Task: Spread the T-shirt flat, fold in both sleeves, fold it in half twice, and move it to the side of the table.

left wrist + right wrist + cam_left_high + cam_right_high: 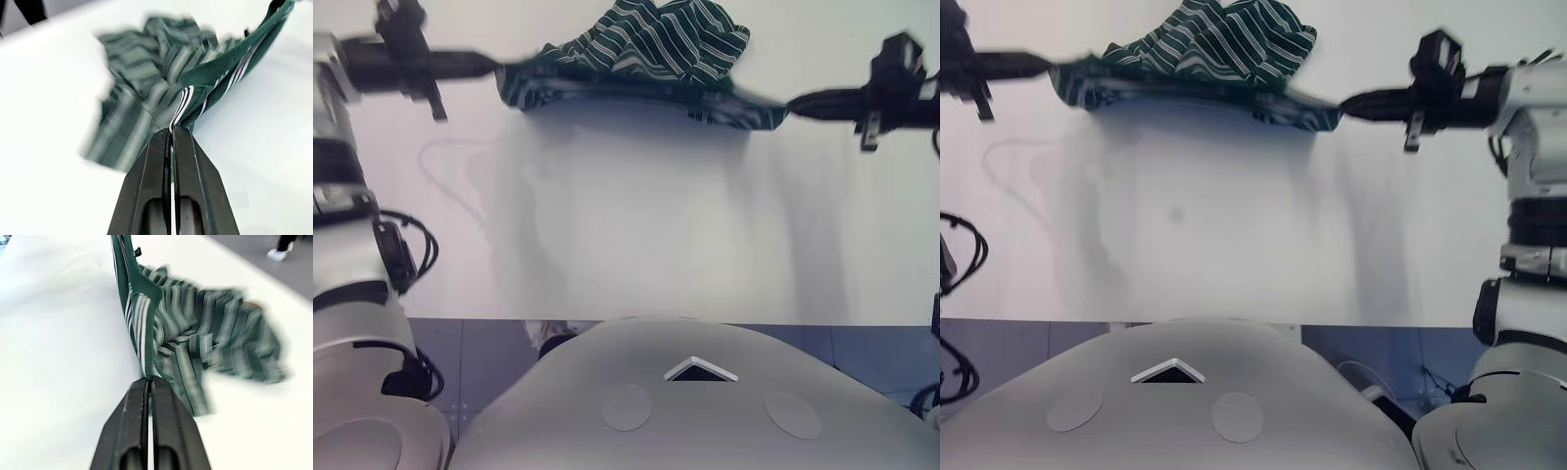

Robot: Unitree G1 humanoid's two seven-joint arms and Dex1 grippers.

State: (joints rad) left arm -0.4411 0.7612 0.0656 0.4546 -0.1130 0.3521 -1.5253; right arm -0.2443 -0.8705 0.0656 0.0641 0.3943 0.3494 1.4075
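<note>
A dark green T-shirt (646, 54) with white stripes hangs bunched above the far part of the white table (636, 235). Its shoulder edge is pulled taut between my two grippers. My left gripper (499, 67) is shut on the shoulder edge's left end, seen close up at the black fingers (183, 147) pinching the ribbed edge (195, 105). At the shoulder edge's right end my right gripper (790, 106) is shut on the cloth, its fingers (159, 396) clamping the striped edge (142, 333). The rest of the shirt (1224, 39) lies crumpled behind the shoulder edge.
The white table spreads wide in front of the shirt, with its near edge (705, 321) just ahead of me. Cables (411, 250) hang beside my left arm. Grey floor tiles (871, 352) lie below the table edge.
</note>
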